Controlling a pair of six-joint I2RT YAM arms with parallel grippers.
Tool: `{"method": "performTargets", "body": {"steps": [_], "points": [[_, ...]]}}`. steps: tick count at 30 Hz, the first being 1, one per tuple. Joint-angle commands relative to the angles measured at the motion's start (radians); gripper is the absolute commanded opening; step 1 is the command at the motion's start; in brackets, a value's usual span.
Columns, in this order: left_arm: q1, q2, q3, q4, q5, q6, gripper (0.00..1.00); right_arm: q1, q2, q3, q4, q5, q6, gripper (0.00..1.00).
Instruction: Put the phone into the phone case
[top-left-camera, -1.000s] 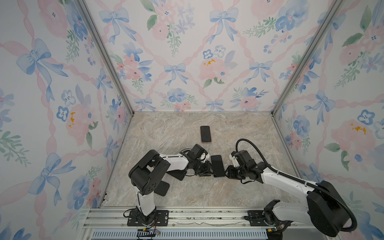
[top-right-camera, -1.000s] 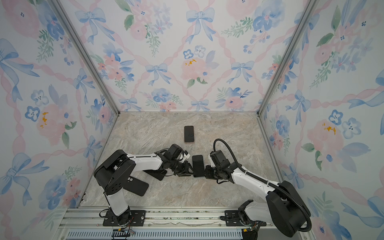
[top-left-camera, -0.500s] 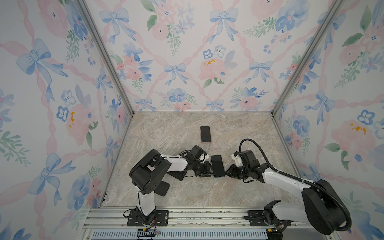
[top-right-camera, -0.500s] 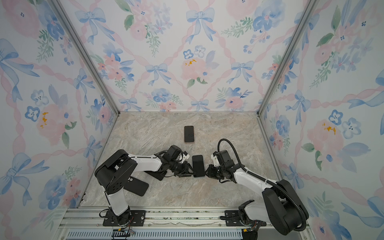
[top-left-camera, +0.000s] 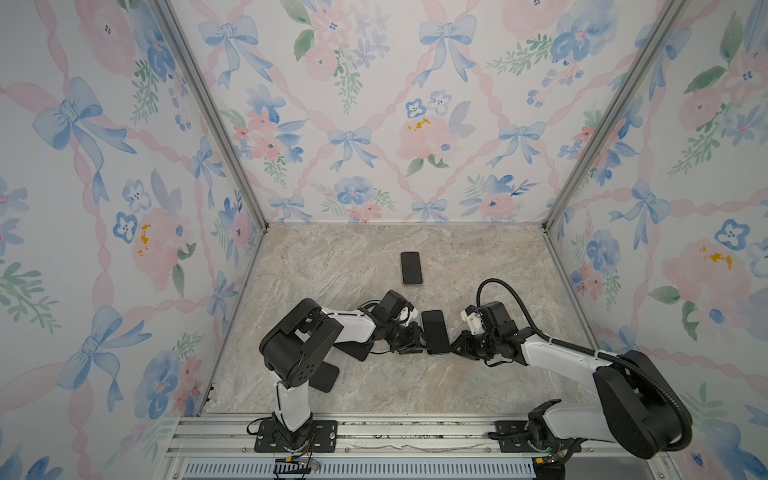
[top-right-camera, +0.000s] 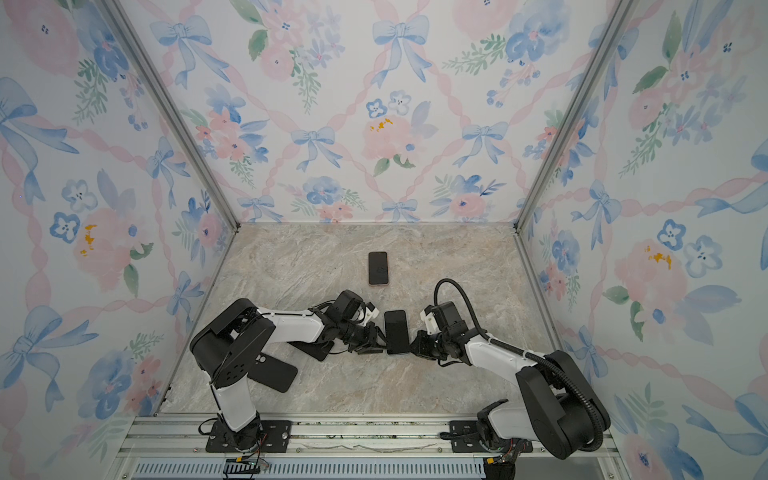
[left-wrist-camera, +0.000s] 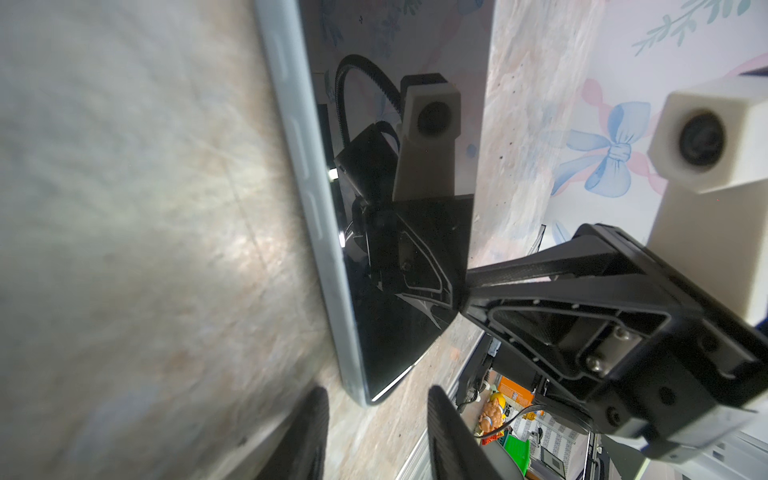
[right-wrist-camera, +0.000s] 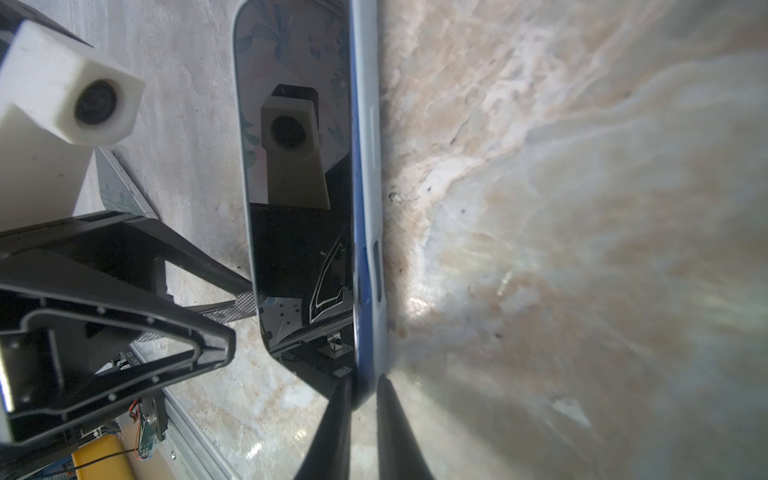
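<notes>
We see the phone (top-left-camera: 434, 331) flat on the table (top-left-camera: 374, 386) between both grippers, with a pale case (right-wrist-camera: 371, 166) around it. Our right gripper (right-wrist-camera: 362, 388) is clamped on its near corner, case rim included. Our left gripper (left-wrist-camera: 376, 392) straddles the other near corner, jaws parted, not touching.

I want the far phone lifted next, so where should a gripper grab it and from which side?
Judging by its pose, grip the far phone across its two long edges, coming straight down. It lies flat on the table, too thin to pinch from the side, with bare surface along both edges.
</notes>
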Motion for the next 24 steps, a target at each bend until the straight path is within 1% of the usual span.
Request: {"method": "performTargets", "body": {"steps": [1,8,24], "points": [[0.007,0.025,-0.013,0.001,0.001,0.002,0.41,0.003,0.015,-0.016,0.021,-0.016,0.001,0.15],[0.009,0.029,-0.012,0.002,0.002,0.003,0.4,0.019,0.033,-0.019,0.034,-0.015,0.009,0.13],[0.018,0.033,-0.013,0.001,0.005,0.009,0.4,0.081,0.091,-0.006,0.019,0.061,0.014,0.11]]}}
